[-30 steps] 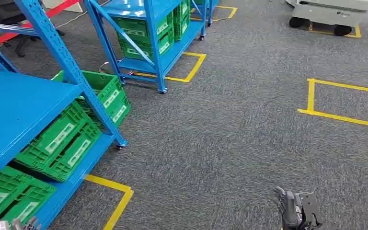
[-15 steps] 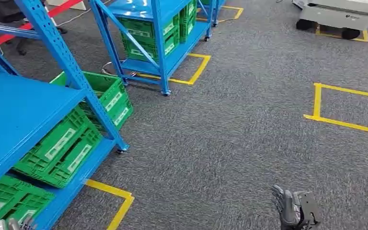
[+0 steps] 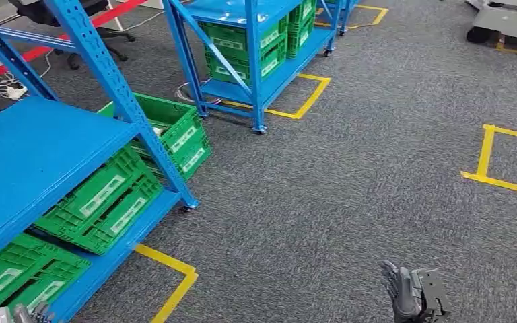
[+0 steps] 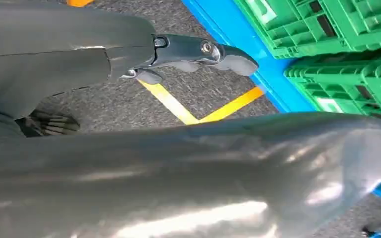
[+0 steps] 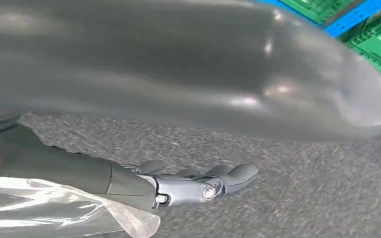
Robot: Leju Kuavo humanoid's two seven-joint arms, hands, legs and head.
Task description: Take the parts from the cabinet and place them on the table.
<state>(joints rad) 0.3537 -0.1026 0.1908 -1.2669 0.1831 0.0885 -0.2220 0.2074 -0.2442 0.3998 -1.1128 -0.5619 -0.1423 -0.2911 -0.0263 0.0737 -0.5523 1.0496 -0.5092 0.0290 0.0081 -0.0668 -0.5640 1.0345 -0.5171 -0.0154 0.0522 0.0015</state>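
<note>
Both hands hang empty, fingers loosely apart: right hand [image 3: 414, 296] well clear of the cabinet [image 3: 47, 151] (green crates [image 3: 101, 205] inside).

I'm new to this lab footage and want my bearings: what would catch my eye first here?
The bright blue steel shelving rack fills the left of the head view, with green slatted plastic crates stacked on its lower shelf. A second blue rack with green crates stands farther back, and yellow tape squares mark the grey carpet. The robot's right hand hangs low at the bottom edge, holding nothing.
</note>
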